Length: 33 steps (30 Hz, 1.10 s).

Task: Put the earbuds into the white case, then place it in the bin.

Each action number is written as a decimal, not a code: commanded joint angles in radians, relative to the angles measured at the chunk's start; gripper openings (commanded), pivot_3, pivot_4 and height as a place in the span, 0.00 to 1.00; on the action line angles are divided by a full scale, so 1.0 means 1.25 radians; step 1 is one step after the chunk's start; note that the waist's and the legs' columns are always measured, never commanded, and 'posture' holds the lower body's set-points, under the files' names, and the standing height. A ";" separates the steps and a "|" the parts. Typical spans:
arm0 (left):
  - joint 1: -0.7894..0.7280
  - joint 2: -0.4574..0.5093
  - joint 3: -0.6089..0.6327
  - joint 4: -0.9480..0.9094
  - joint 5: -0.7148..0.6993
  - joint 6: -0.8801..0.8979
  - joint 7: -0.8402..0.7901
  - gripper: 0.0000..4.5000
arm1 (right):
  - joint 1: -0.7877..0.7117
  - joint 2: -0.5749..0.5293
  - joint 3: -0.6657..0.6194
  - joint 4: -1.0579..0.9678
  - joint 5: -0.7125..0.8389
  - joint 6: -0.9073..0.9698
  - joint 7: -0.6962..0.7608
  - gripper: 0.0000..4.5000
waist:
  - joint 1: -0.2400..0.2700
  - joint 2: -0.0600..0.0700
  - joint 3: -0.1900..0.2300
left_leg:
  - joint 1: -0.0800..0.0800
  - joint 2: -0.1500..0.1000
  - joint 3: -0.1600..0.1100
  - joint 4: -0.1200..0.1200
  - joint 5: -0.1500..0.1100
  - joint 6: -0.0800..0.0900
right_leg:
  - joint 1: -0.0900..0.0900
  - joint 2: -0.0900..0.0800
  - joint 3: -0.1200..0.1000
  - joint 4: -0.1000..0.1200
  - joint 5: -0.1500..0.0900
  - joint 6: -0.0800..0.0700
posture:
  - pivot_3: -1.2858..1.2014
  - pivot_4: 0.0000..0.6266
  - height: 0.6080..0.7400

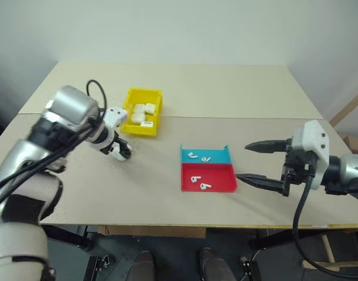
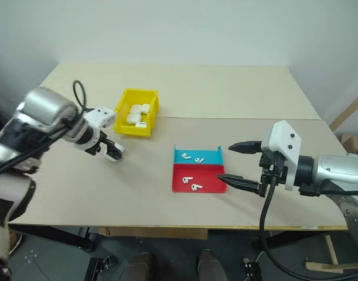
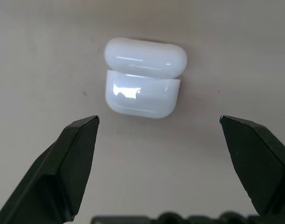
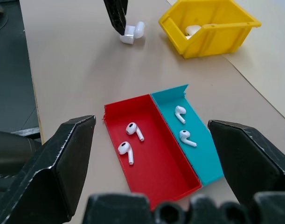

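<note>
Earbuds [image 4: 129,149]: four of them sitting in the red-and-teal tray [image 1: 220,185], two in the red half, two [image 4: 184,126] in the teal. The yellow bin [image 1: 132,126] already has a few white cases in it. One white case [image 3: 143,77] lies shut on the table by the bin, right under my left gripper [image 3: 160,122], fingers spread wide, gripping nothing. My right gripper [image 1: 253,161] hangs wide open beside the tray, empty too.

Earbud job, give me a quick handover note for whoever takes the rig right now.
Left pincer: open, poised over the white case lying on the table, not gripping it.
Right pincer: open, empty, beside the tray.
Earbuds: two in the red half, two in the teal half.
Bin: already holds some white cases.
Done: nothing on this case yet.
Left: load earbuds, then bin the case.
</note>
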<state>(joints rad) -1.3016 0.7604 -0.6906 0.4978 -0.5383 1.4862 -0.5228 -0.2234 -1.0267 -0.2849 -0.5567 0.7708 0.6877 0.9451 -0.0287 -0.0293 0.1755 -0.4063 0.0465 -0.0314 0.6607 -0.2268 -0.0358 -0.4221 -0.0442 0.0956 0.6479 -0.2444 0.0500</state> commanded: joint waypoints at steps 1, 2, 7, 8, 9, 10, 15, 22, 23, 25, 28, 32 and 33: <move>-0.049 -0.019 -0.046 0.091 0.096 -0.072 -0.092 1.00 | -0.021 -0.019 -0.024 -0.006 0.020 0.010 0.010 0.99 | -0.002 0.000 0.000 | 0.000 0.000 0.000 0.000 0.000 0.000 | 0.000 0.000 0.000 0.000 0.000 0.000 | 0.52 0.24 1.00; -0.055 -0.029 -0.057 0.112 0.116 -0.090 -0.114 1.00 | -0.023 -0.021 -0.024 -0.004 0.020 0.012 0.011 0.99 | -0.002 0.000 0.000 | 0.000 0.000 0.000 0.000 0.000 0.000 | 0.000 0.000 0.000 0.000 0.000 0.000 | 0.52 0.24 1.00; -0.074 -0.099 -0.065 0.243 0.222 -0.182 -0.176 1.00 | -0.021 -0.030 -0.038 -0.016 0.028 0.030 0.004 0.99 | 0.001 0.000 0.000 | 0.000 0.000 0.000 0.000 0.000 0.000 | 0.000 0.000 0.000 0.000 0.000 0.000 | 0.52 0.24 1.00; -0.076 -0.107 -0.068 0.257 0.241 -0.187 -0.189 1.00 | -0.017 -0.031 -0.044 -0.020 0.031 0.033 0.002 0.99 | 0.002 0.000 0.000 | 0.000 0.000 0.000 0.000 0.000 0.000 | 0.000 0.000 0.000 0.000 0.000 0.000 | 0.52 0.24 1.00; -0.078 -0.114 -0.070 0.270 0.259 -0.192 -0.203 1.00 | -0.014 -0.032 -0.049 -0.024 0.033 0.035 0.000 0.99 | 0.002 0.000 0.000 | -0.001 0.000 0.000 0.000 0.000 0.000 | 0.000 0.000 0.000 0.000 0.000 0.000 | 0.52 0.24 1.00; -0.080 -0.120 -0.069 0.281 0.274 -0.196 -0.215 1.00 | -0.012 -0.032 -0.051 -0.026 0.034 0.037 -0.002 0.99 | 0.001 0.000 0.000 | -0.001 0.000 0.000 0.000 0.000 0.000 | 0.000 0.000 0.000 0.000 0.000 0.000 | 0.52 0.24 1.00; -0.074 -0.153 -0.042 0.371 0.343 -0.257 -0.240 1.00 | 0.010 -0.027 -0.069 -0.045 0.041 0.041 -0.018 0.99 | 0.002 0.000 0.000 | -0.001 0.000 0.000 0.000 0.000 0.000 | 0.000 0.000 0.000 0.000 0.000 0.000 | 0.52 0.24 1.00; -0.067 -0.194 -0.012 0.457 0.413 -0.304 -0.270 1.00 | 0.028 -0.026 -0.088 -0.058 0.050 0.048 -0.033 0.99 | 0.006 0.000 0.000 | 0.000 0.000 0.000 0.000 0.000 0.000 | 0.000 0.000 0.000 0.000 0.000 0.000 | 0.52 0.24 1.00; -0.067 -0.197 -0.009 0.462 0.422 -0.308 -0.277 1.00 | 0.030 -0.025 -0.091 -0.060 0.052 0.049 -0.035 0.99 | 0.006 0.000 0.000 | 0.000 0.000 0.000 0.000 0.000 0.000 | 0.000 0.000 0.000 0.000 0.000 0.000 | 0.52 0.24 1.00; -0.067 -0.201 -0.004 0.469 0.437 -0.311 -0.288 1.00 | 0.034 -0.024 -0.094 -0.064 0.052 0.050 -0.037 0.99 | 0.006 0.000 0.000 | 0.000 0.000 0.000 0.000 0.000 0.000 | 0.001 0.000 0.000 0.000 0.000 0.000 | 0.52 0.24 1.00; -0.067 -0.201 -0.003 0.464 0.457 -0.304 -0.311 1.00 | 0.034 -0.022 -0.095 -0.068 0.053 0.054 -0.042 0.99 | 0.006 0.000 0.000 | 0.000 0.000 0.000 0.000 0.000 0.000 | 0.001 0.000 0.000 0.000 0.000 0.000 | 0.52 0.24 1.00; -0.063 -0.192 -0.004 0.450 0.479 -0.291 -0.339 1.00 | 0.035 -0.019 -0.093 -0.070 0.054 0.051 -0.045 0.99 | 0.006 0.000 0.000 | 0.000 0.000 0.000 0.000 0.000 0.000 | 0.000 0.000 0.000 0.000 0.000 0.000 | 0.52 0.24 1.00; -0.061 -0.191 -0.003 0.448 0.485 -0.289 -0.344 1.00 | 0.036 -0.018 -0.091 -0.071 0.054 0.050 -0.046 0.99 | 0.006 0.000 0.000 | 0.000 0.000 0.000 0.000 0.000 0.000 | 0.000 0.000 0.000 0.000 0.000 0.000 | 0.52 0.24 1.00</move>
<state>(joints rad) -1.3684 0.5112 -0.6990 1.0360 0.0115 1.1177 -0.9382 -0.1779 -1.0481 -0.3662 -0.6201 0.8226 0.7524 0.8913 -0.0215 -0.0298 0.1757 -0.4068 0.0460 -0.0317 0.6611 -0.2269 -0.0355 -0.4216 -0.0446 0.0959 0.6482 -0.2444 0.0505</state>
